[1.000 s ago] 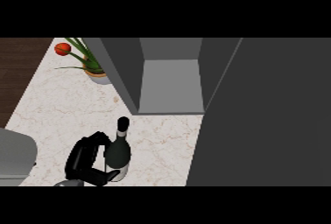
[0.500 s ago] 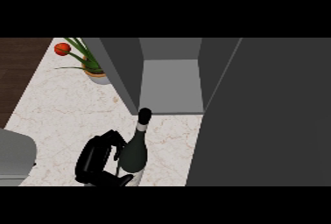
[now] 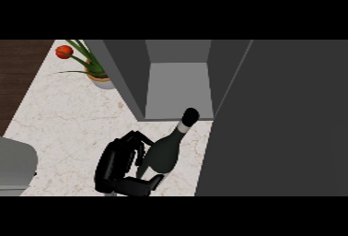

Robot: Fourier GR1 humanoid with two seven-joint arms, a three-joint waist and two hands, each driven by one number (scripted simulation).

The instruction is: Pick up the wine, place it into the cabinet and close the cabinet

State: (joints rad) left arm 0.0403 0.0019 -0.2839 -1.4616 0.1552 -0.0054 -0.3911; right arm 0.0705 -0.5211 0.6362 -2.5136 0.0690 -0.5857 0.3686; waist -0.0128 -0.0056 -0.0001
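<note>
Cabinet door: a broad dark grey panel is seen standing open, filling the right side of the view from top to bottom and covering the counter's right part.
Counter: a pale marbled top is shown, with a dark wooden strip along its far left edge.
Cabinet: an open grey compartment is set at the counter's far edge, with its floor bare and lit; its left wall slants down toward the counter's middle.
Grey object: a rounded light grey shape is cut off by the view's left edge, at the counter's near left corner; what it is cannot be told.
Left hand: the black hand is seen near the counter's near edge, left of the open door, with its fingers curled round the lower body of the bottle, so it is clamped on the wine.
Right hand: it is not seen in the view.
Wine: the dark bottle is held tilted, its neck and dark cap pointed up and to the right, toward the cabinet's opening; the cap is just at the front edge of the cabinet's floor, while the body is outside, above the counter.
Potted plant: green leaves and a red round flower in a small pale pot are placed at the counter's far left corner, just beside the cabinet's left wall.
</note>
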